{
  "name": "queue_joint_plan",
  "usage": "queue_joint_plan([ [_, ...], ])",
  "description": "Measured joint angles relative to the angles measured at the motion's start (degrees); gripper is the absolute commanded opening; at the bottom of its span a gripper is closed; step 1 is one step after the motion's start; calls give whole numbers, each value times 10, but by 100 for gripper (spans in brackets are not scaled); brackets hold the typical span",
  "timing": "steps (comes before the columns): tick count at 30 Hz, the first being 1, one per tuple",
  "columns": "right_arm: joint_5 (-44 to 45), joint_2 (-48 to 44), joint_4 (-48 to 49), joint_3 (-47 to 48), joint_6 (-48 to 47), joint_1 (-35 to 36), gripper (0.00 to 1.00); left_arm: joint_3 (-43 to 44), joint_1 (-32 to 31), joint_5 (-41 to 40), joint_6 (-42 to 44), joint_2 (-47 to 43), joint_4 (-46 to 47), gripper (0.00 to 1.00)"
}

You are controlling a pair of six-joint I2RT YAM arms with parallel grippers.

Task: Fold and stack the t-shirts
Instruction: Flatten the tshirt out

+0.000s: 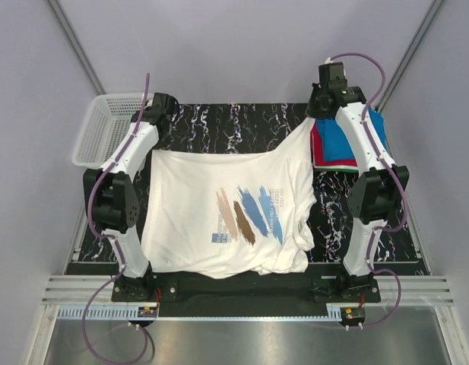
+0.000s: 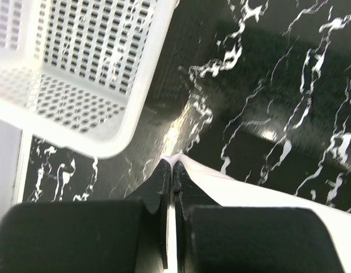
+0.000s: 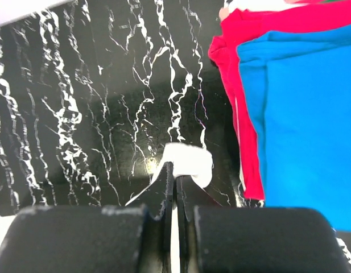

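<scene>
Two white t-shirt (image 1: 190, 199) corners lie pinched between closed jaws.

Four t-shirts can be told apart: one white printed t-shirt (image 1: 219, 205) at centre, with one blue t-shirt (image 1: 337, 144), one red t-shirt (image 1: 317, 148) and one green t-shirt at upper right. One mesh basket (image 1: 105, 129) is shown at upper left. Two tools are seen: left tool (image 2: 172, 170) and right tool (image 3: 175, 170). One marbled surface (image 1: 219, 125) is seen.

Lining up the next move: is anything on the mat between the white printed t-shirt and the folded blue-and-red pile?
Nothing visible: only bare black marbled mat separates the white printed t-shirt from the folded blue t-shirt atop the red t-shirt. The right arm hangs above that pile.
</scene>
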Motion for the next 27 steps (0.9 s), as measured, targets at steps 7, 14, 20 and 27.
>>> queue_joint_plan([
  [7, -14, 75, -22, 35, -4, 0, 0, 61, 2, 3, 7, 67, 2, 0],
  [14, -15, 127, -35, 91, -11, 0, 0, 110, 1, 3, 10, 144, -12, 0],
  [20, -14, 183, -60, 184, -14, 0, 0, 168, -2, 2, 11, 202, -28, 0],
  [27, -14, 263, -87, 300, -18, 0, 0, 238, -3, 0, 11, 249, -45, 0],
])
